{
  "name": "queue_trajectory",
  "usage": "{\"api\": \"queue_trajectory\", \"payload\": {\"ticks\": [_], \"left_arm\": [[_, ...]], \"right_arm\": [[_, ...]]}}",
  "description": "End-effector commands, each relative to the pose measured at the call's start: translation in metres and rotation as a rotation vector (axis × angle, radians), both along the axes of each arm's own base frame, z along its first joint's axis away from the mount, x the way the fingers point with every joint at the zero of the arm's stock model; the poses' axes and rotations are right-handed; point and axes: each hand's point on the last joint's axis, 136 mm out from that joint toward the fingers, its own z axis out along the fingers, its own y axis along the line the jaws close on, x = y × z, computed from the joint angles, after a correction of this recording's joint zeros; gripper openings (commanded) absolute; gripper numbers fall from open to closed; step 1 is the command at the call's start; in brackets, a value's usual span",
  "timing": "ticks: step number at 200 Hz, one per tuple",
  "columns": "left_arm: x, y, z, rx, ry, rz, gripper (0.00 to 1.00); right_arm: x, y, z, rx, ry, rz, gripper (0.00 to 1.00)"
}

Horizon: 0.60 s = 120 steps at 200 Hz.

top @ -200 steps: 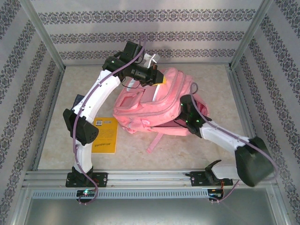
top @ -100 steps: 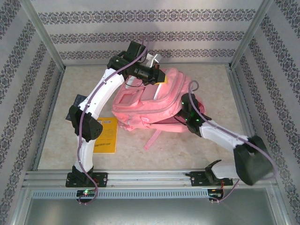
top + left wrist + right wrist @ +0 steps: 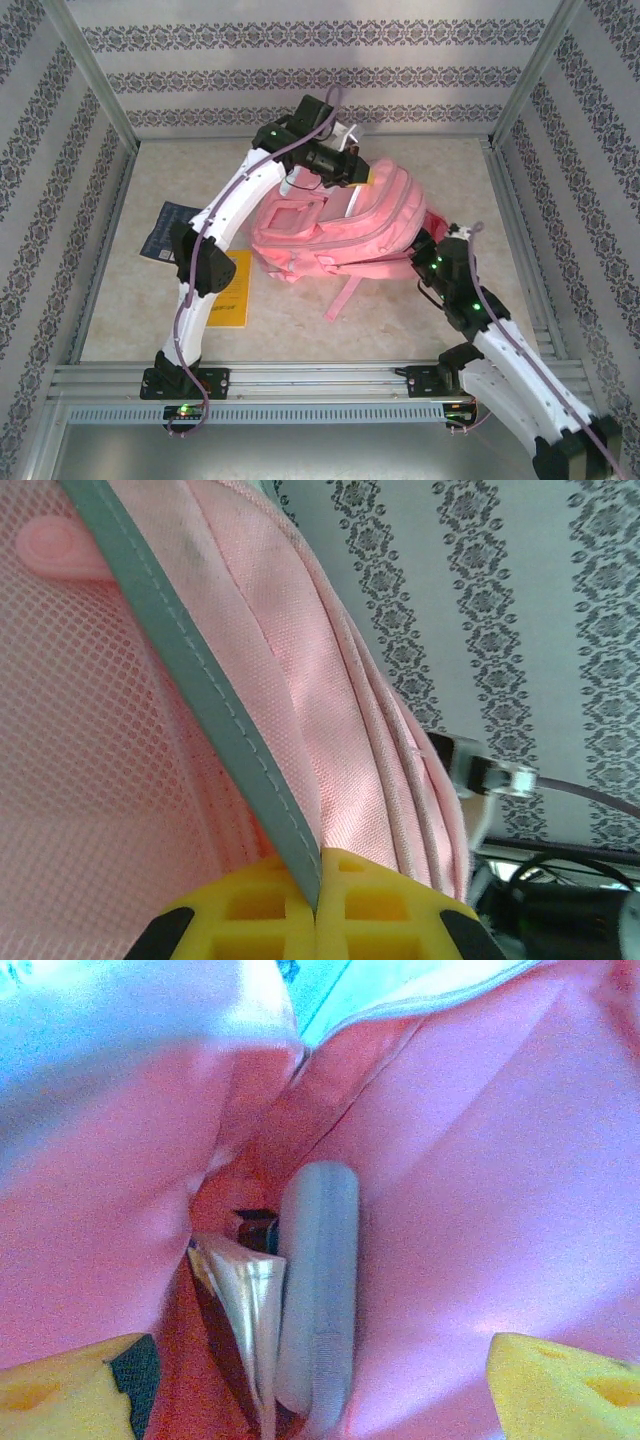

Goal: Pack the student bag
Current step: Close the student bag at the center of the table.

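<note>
Where left claw (image 3: pixel 316 905) grips, one bag (image 3: pixel 330 235)

The student bag (image 3: pixel 330 730) is matt woven pink cloth with a mesh pocket (image 3: pixel 90 730)

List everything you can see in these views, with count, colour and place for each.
student bag: one, pink with grey trim, middle of the table
book: one, yellow, left of the bag, partly under the left arm
booklet: one, dark blue, near the table's left edge
rounded object: one, pale grey, inside the bag
foil packet: one, silvery, inside the bag beside the grey object
table: one, beige marbled
left gripper: one, yellow fingers, shut on the bag's grey trim
right gripper: one, yellow fingers, open at the bag's mouth
</note>
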Motion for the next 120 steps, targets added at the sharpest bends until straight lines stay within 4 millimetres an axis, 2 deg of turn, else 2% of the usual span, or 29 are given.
{"api": "queue_trajectory", "payload": {"ticks": [1,53,95,108,120], "left_arm": [[0.012,-0.007,-0.016,0.065,-0.078,0.014,0.03],[-0.003,-0.041,-0.081,0.171,-0.024,-0.042,0.05],[-0.016,-0.063,-0.12,0.216,0.017,-0.078,0.2],[-0.018,-0.064,-0.121,0.238,0.002,-0.075,0.3],[-0.017,-0.057,-0.111,0.27,-0.044,-0.052,0.39]], "right_arm": [[-0.021,-0.031,-0.002,-0.1,0.022,-0.085,0.85],[-0.041,-0.056,0.015,-0.217,-0.023,-0.127,0.83],[-0.035,-0.035,0.028,-0.211,-0.086,-0.013,0.79],[-0.033,-0.026,0.031,-0.224,-0.11,0.044,0.74],[-0.032,-0.018,0.034,-0.242,-0.128,0.094,0.65]]}}
